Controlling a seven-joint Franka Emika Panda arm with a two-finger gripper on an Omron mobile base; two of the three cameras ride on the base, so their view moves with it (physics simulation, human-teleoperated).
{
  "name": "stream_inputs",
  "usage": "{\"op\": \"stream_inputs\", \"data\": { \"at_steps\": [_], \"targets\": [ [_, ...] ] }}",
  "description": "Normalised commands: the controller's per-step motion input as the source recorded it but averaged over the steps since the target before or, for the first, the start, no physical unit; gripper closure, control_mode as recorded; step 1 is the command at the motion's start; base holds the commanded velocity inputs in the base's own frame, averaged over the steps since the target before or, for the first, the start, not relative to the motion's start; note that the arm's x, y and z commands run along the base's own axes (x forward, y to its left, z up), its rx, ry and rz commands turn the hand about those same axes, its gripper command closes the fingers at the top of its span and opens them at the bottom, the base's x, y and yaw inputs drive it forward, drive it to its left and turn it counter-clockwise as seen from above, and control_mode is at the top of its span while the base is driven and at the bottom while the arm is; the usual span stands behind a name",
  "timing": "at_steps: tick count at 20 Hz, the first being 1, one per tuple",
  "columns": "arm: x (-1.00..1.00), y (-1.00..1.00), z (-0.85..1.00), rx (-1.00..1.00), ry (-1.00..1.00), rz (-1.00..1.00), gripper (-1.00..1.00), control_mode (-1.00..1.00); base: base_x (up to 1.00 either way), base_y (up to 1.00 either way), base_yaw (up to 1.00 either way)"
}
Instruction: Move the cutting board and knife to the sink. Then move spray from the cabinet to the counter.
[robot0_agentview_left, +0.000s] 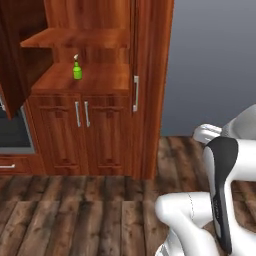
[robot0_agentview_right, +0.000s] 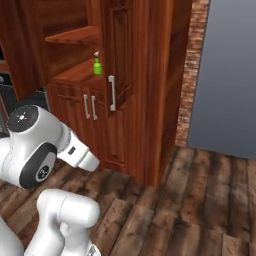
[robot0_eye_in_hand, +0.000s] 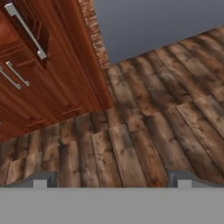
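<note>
- The spray bottle (robot0_agentview_left: 77, 70) stood upright in the cabinet's open niche, its long axis vertical and its whitish nozzle at the top; which way the nozzle pointed was too small to tell.
- It rested on the lower shelf of the niche, nearer that shelf's left side in the left base view and about midway between its front and back edges; in the right base view the same bottle (robot0_agentview_right: 97, 66) sat just left of the tall door.
- One bottle was in the niche, and nothing else stood on that shelf with it.
- A second, higher shelf (robot0_agentview_left: 75, 37) ran above the bottle and was bare where it showed.
- The cabinet (robot0_agentview_left: 100, 130) had two small panelled doors below the niche, each with one slim silver handle, the pair side by side at the middle.
- A tall narrow door (robot0_agentview_right: 117, 55) to the right of the niche carried a third handle (robot0_agentview_right: 112, 93), set upright.
- A dark wooden plank floor (robot0_agentview_left: 75, 215) lay in front, and a grey wall (robot0_agentview_left: 215, 65) stood to the right.
- The gripper (robot0_eye_in_hand: 112, 179) hung over the floor, well apart from the cabinet, its two fingertips (robot0_eye_in_hand: 41, 179) spread wide with nothing between them.
</note>
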Motion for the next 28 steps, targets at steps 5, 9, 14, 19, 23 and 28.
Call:
{"op": "stream_inputs", "data": {
  "at_steps": [5,9,14,19,23,28],
  "targets": [
    [0.0,0.0,0.0,0.0,0.0,0.0,-1.0,1.0,0.32,0.94,0.0],
    [0.0,0.0,0.0,0.0,0.0,0.0,-1.0,1.0,0.12,1.0,0.0],
    [0.0,0.0,0.0,0.0,0.0,0.0,-1.0,1.0,0.55,1.0,0.0],
    [0.0,0.0,0.0,0.0,0.0,0.0,-1.0,1.0,1.0,0.62,-0.01],
    [0.0,0.0,0.0,0.0,0.0,0.0,-1.0,1.0,1.0,0.91,0.0],
    [0.0,0.0,0.0,0.0,0.0,0.0,-1.0,1.0,1.0,0.34,-0.05]
  ]
}}
